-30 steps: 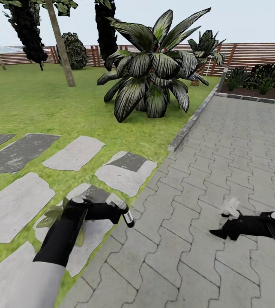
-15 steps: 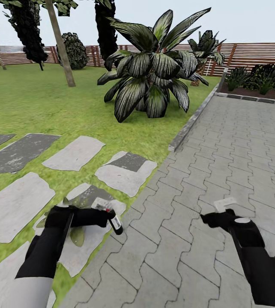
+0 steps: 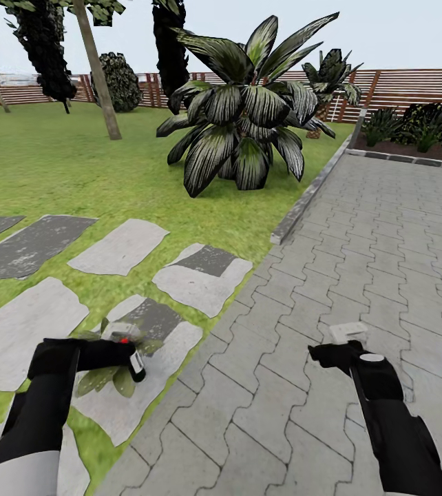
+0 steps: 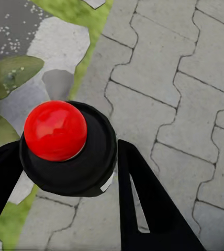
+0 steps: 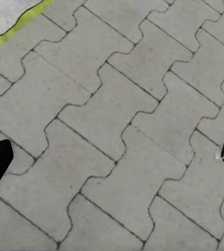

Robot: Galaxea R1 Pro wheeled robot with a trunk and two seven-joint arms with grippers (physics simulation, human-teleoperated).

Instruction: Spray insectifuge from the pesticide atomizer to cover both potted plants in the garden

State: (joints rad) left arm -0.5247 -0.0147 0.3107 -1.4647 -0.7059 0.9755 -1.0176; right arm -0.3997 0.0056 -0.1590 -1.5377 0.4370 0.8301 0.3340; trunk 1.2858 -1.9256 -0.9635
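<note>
Over a potted plant (image 3: 107, 375), left pincer (image 3: 130, 351) grips atomizer (image 4: 67, 149).

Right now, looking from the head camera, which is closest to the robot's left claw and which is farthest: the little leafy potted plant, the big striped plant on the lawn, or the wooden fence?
1. The potted plant, right under the left claw, on a stepping stone.
2. The big striped plant, farther ahead on the lawn.
3. The wooden fence, at the garden's far edge.
</note>
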